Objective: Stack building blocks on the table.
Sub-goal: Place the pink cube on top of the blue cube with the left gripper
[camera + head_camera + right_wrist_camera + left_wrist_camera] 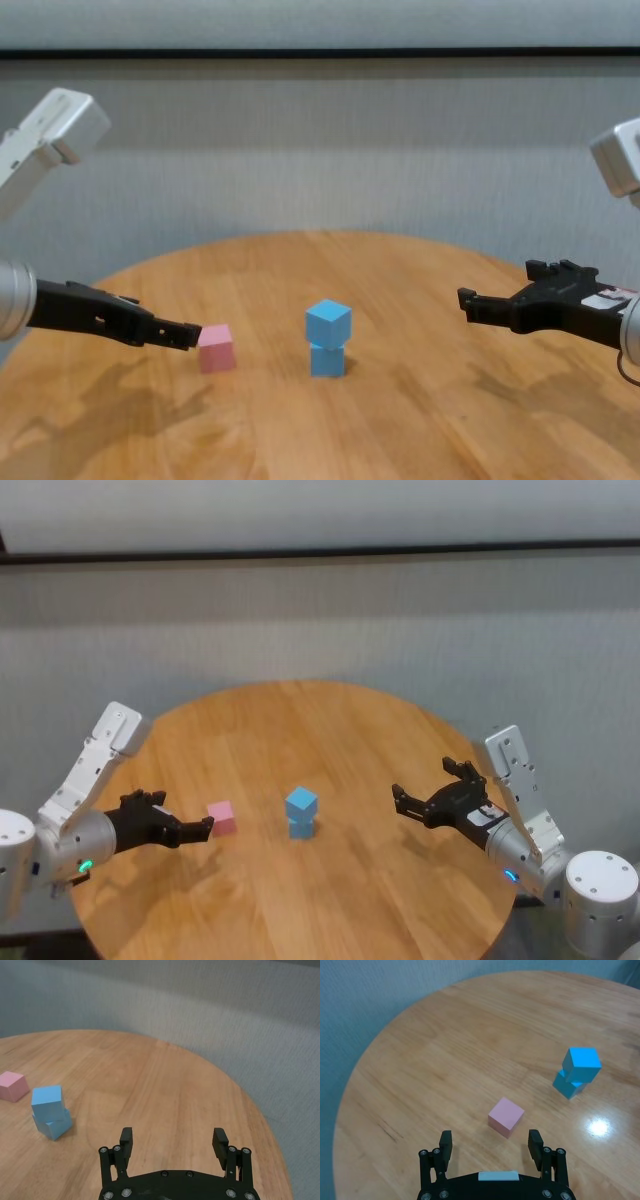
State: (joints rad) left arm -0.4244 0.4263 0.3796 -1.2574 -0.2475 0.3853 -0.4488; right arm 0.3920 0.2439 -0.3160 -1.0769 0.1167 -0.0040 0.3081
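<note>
From the head view, I see two light blue matte cubes (301, 813) stacked mid-table, top one twisted, and the small pink matte cube (221, 818) just before my left claw (200, 828). My left wrist view shows that claw spread wide, lined up to grab pink. My right wrist view shows my right claw (173, 1144) wide apart, waiting well away. The chest view shows the round wood-plank table (420, 300) and a grey wall.

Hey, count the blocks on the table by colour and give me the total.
Blue blocks: 2, the top one stacked on the bottom one
Pink block: 1
Total: 3
</note>
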